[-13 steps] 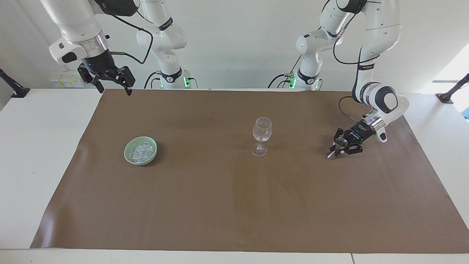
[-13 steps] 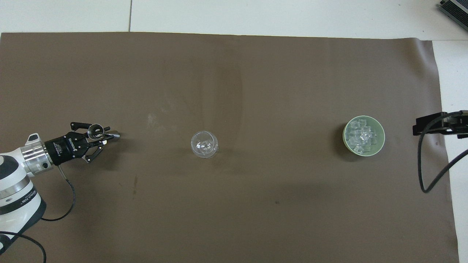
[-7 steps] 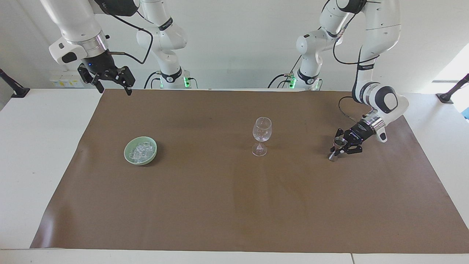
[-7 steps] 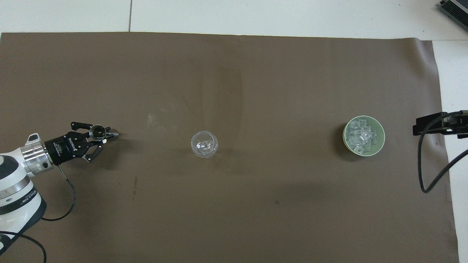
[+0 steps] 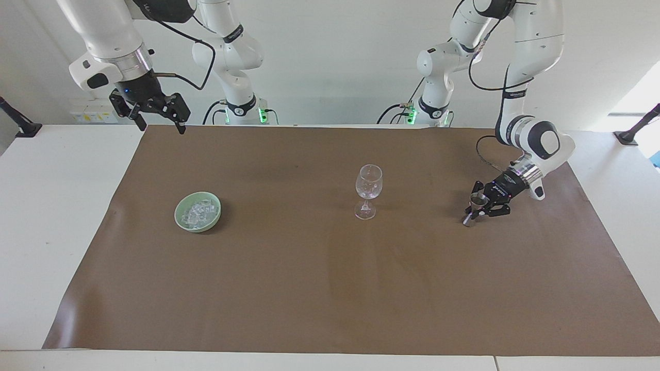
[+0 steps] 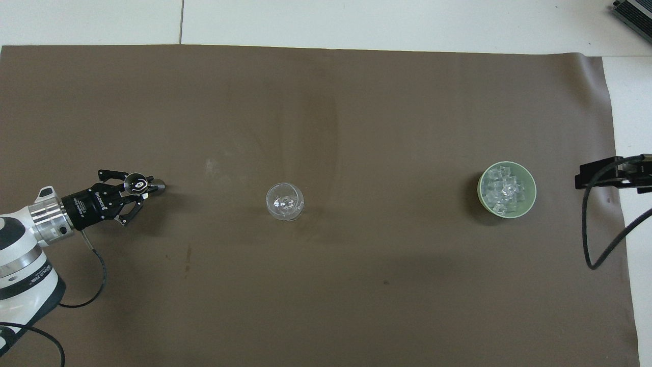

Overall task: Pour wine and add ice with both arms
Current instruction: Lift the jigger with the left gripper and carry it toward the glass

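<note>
My left gripper [image 5: 478, 205] [image 6: 138, 186] is low over the brown mat [image 5: 330, 288] at the left arm's end, shut on a small metal jigger [image 5: 473, 208] [image 6: 135, 182]. The jigger leans, and its lower end is at the mat. The wine is out of view. An empty wine glass [image 5: 368, 189] [image 6: 284, 201] stands upright mid-mat. A pale green bowl [image 5: 180, 214] [image 6: 531, 189] holds the ice [image 5: 198, 211] [image 6: 503, 191] toward the right arm's end. My right gripper [image 5: 160, 122] [image 6: 603, 173] waits open, high over the mat's edge at the right arm's end.
The mat covers most of the white table [image 5: 56, 216]. A black cable [image 6: 591, 239] hangs from the right wrist near the bowl's end of the mat. Black clamps [image 5: 18, 123] sit at both table ends.
My left gripper's fingers have drawn in around the jigger, which has shifted slightly. The right arm, glass and bowl have not moved.
</note>
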`<state>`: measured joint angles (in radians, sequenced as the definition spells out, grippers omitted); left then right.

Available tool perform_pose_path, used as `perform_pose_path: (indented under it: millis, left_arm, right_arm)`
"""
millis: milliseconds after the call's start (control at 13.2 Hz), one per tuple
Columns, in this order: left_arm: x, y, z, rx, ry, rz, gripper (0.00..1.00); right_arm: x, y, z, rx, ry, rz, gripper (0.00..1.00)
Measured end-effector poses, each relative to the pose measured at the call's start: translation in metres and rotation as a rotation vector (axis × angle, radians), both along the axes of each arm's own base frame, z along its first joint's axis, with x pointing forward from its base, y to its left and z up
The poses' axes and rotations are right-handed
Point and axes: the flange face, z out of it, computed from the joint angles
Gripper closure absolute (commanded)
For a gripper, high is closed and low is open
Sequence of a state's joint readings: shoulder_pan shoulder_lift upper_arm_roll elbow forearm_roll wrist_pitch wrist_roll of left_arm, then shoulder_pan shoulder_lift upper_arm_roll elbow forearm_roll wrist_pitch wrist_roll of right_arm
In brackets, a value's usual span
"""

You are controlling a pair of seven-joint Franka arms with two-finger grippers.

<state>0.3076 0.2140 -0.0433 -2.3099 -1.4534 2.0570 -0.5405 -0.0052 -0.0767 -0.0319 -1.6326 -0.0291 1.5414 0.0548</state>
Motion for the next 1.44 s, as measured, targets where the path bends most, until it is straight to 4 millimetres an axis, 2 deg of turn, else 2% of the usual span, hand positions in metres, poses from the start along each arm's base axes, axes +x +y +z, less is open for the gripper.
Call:
perform_pose_path:
  millis: [302, 680, 906, 1209, 1435]
  left_arm:
    - [0.004, -0.003, 0.004, -0.032, 0.011, 0.013, 1.00]
    - [0.017, -0.009, 0.020, -0.087, 0.032, 0.012, 1.00]
    - [0.027, -0.020, 0.034, -0.103, 0.044, 0.005, 1.00]
    - [0.033, -0.046, 0.066, -0.122, 0.079, -0.012, 1.00]
    - [0.031, -0.049, 0.083, -0.094, 0.124, -0.033, 1.00]
  right_arm:
    - [0.000, 0.000, 0.000, 0.000, 0.000, 0.000, 0.00]
    - [0.000, 0.000, 0.000, 0.000, 0.000, 0.000, 0.00]
    - [0.000, 0.000, 0.000, 0.000, 0.000, 0.000, 0.00]
    - [0.000, 0.000, 0.000, 0.000, 0.000, 0.000, 0.00]
    - [0.000, 0.000, 0.000, 0.000, 0.000, 0.000, 0.00]
